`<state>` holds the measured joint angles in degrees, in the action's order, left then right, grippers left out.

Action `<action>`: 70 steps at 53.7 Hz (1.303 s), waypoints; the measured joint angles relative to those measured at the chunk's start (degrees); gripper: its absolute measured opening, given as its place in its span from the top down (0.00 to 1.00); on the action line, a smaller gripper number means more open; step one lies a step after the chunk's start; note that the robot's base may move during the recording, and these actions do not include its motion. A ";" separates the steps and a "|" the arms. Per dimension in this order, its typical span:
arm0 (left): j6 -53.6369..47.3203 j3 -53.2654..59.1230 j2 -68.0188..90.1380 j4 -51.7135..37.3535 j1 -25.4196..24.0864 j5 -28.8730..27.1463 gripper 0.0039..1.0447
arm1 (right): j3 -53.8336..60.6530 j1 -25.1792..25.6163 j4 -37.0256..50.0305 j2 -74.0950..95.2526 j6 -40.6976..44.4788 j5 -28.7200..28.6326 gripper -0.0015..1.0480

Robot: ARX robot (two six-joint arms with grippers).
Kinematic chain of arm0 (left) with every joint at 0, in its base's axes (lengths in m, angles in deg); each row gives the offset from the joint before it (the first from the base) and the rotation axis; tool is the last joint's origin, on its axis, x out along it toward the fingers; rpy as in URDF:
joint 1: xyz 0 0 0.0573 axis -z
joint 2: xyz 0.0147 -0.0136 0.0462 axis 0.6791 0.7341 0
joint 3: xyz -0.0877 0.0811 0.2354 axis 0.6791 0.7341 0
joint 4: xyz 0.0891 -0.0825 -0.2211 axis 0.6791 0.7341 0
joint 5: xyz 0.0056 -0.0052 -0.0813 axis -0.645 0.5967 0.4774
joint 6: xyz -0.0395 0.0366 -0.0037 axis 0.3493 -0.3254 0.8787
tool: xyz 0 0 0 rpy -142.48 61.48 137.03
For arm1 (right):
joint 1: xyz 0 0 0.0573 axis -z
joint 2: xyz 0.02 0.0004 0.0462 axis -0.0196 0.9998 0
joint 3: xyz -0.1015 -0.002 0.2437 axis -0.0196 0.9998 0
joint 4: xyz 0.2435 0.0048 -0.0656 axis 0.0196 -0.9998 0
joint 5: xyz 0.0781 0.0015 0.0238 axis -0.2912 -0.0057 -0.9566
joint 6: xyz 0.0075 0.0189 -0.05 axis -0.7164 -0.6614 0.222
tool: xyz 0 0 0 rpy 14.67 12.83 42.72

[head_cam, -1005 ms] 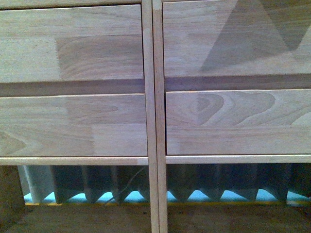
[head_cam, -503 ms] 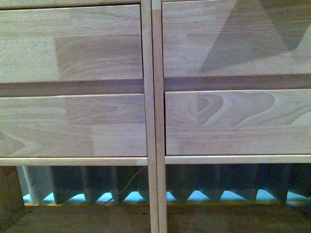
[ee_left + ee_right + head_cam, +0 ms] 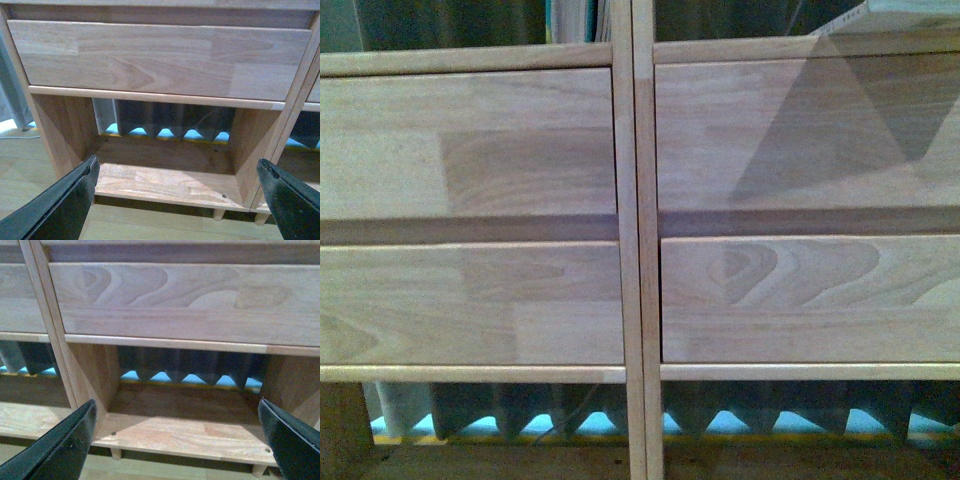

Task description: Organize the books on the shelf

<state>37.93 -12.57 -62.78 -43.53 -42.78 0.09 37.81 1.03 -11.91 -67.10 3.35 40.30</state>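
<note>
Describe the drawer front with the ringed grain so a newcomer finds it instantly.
Start at the pale wood twin shelf, split by a double centre upright. On its right half, take the lower drawer front, just above the open bottom bay. Only it has concentric oval grain rings near its upper left corner; the neighbours' grain is plain or blocky.

The front view rose up the shelf (image 3: 630,250), so the drawer fronts (image 3: 470,150) sat lower in frame and the open compartment (image 3: 440,22) above them, holding upright book edges (image 3: 570,18), came into sight.
</note>
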 joint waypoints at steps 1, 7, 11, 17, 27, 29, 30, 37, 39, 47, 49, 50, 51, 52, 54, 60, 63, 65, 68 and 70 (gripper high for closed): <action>0.00 0.00 0.00 0.00 0.00 0.00 0.07 | 0.00 0.00 0.00 0.00 0.02 0.00 0.07; 0.00 0.00 0.00 0.00 0.00 -0.02 0.07 | 0.00 0.00 0.00 0.00 0.02 0.00 0.07; 0.00 0.00 0.00 0.00 0.00 0.00 0.07 | 0.00 0.00 0.00 0.00 0.00 0.00 0.07; 0.00 0.00 0.00 0.00 0.00 -0.04 0.07 | 0.00 0.00 0.00 0.00 0.02 0.00 0.07; 0.00 0.00 0.00 0.00 0.00 0.00 0.07 | 0.00 0.00 0.00 0.00 0.00 0.00 0.07; 0.02 0.00 0.00 0.00 0.00 0.00 0.07 | 0.00 0.00 0.00 0.00 -0.02 0.02 0.07; 0.00 0.00 -0.02 0.00 0.00 0.00 0.07 | 0.00 0.00 0.00 0.00 0.02 -0.02 0.07; -0.02 0.00 0.00 0.00 0.00 0.00 0.07 | 0.00 0.00 0.00 0.00 0.00 0.02 0.07; -0.02 0.00 0.00 0.00 0.00 0.02 0.07 | 0.00 0.00 0.00 0.00 -0.02 0.00 0.07; 0.00 0.00 0.00 0.00 0.00 0.00 0.07 | 0.00 0.00 0.00 0.00 0.00 -0.02 0.07; 0.00 0.00 0.00 0.00 0.00 0.02 0.07 | 0.00 0.00 0.00 0.00 0.00 0.02 0.07; 0.00 0.00 0.00 0.00 0.00 0.02 0.07 | 0.00 0.00 0.00 0.00 0.00 0.00 0.07; 0.00 0.00 0.00 0.00 0.00 0.00 0.07 | 0.00 0.00 0.00 0.00 0.00 -0.04 0.07; 0.00 0.00 0.00 0.00 0.00 0.00 0.07 | 0.00 0.00 0.00 0.00 0.00 0.00 0.07; 0.00 0.00 0.00 0.00 0.00 0.00 0.07 | 0.00 0.00 0.00 0.00 0.00 0.00 0.07; 0.00 0.00 0.00 0.00 0.00 -0.02 0.07 | 0.00 0.00 0.00 0.00 0.00 0.00 0.07; -0.02 0.00 0.00 0.00 0.00 0.02 0.07 | -0.83 -2.62 -2.12 2.23 -2.75 9.46 0.07; 0.00 0.00 0.00 0.00 0.00 -0.02 0.07 | -2.67 -7.02 -4.55 6.93 -6.67 22.38 0.07; 0.00 0.00 -0.04 0.00 0.00 0.00 0.07 | -4.31 -10.32 -4.55 13.60 -12.50 34.99 0.07; 0.00 0.00 -0.04 0.00 0.00 0.11 0.07 | -4.87 -10.97 -3.89 16.98 -15.06 41.05 0.07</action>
<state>37.93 -12.57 -62.82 -43.53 -42.78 0.19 32.93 -9.94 -15.80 -50.12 -11.71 81.35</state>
